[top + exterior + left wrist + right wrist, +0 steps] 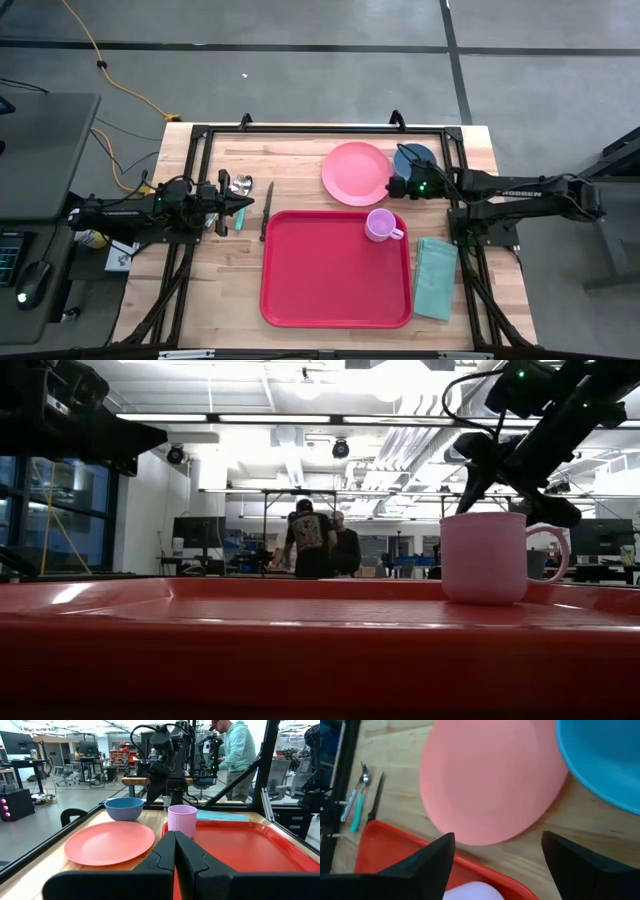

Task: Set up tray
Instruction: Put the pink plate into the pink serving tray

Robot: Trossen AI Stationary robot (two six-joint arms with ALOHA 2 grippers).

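Note:
The red tray (330, 285) lies flat on the table's middle, with a pink mug (381, 225) standing upright in its far right corner. A pink plate (356, 173) and a blue bowl (418, 155) rest on the wood beyond the tray. My right gripper (497, 852) is open and hovers over the plate's near edge, close above the mug (470, 894). My left gripper (175, 852) is shut and empty, raised well over the table's left part (230, 204), pointing toward the tray (250, 847). A teal-handled utensil (238, 214), a spoon (243, 185) and a knife (267, 208) lie beside it.
A folded teal napkin (435, 277) lies on the wood right of the tray. A black frame (320, 128) borders the table. People stand in the room beyond (315, 540), and one person is behind the far frame (235, 750). Most of the tray's floor is bare.

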